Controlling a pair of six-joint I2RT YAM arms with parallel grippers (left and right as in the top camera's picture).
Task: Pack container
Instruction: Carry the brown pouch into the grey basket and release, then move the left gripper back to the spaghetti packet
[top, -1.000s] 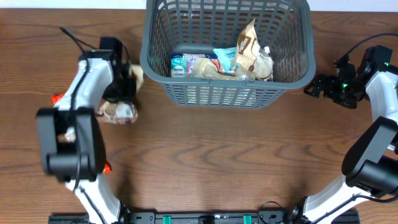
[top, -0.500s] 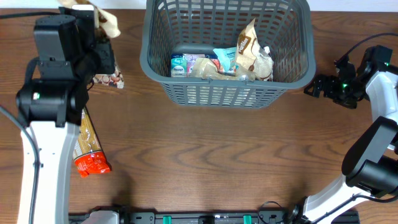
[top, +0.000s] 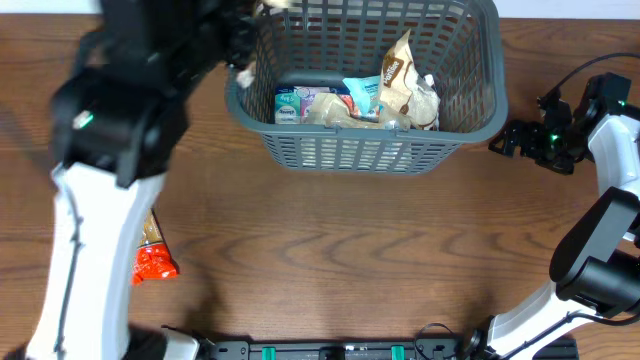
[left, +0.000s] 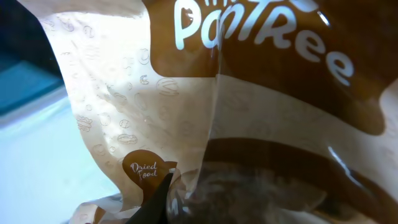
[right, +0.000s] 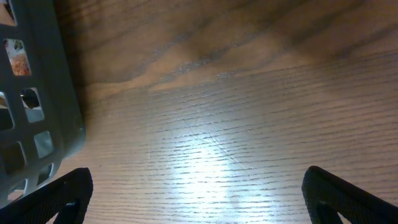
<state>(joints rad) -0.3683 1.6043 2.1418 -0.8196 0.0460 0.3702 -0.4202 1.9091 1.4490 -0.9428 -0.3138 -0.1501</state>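
My left end effector is closed on a beige and brown snack packet. The packet fills the left wrist view at very close range, with white lettering on the brown band and a small "Dried Food" badge lower down. From overhead that end effector is blurred; it sits at the far left corner of the basket, over the rim, and the left arm stretches back across the left of the table.

My right end effector is spread wide and holds nothing. It hangs over bare wood just beside the basket's right wall, both fingertips apart at the bottom corners of the right wrist view.

The basket stands at the far middle of the table. In it lie an upright beige and brown pouch and pale blue and white packs.

A long packet with a red end lies near the left front, partly hidden under the left arm.
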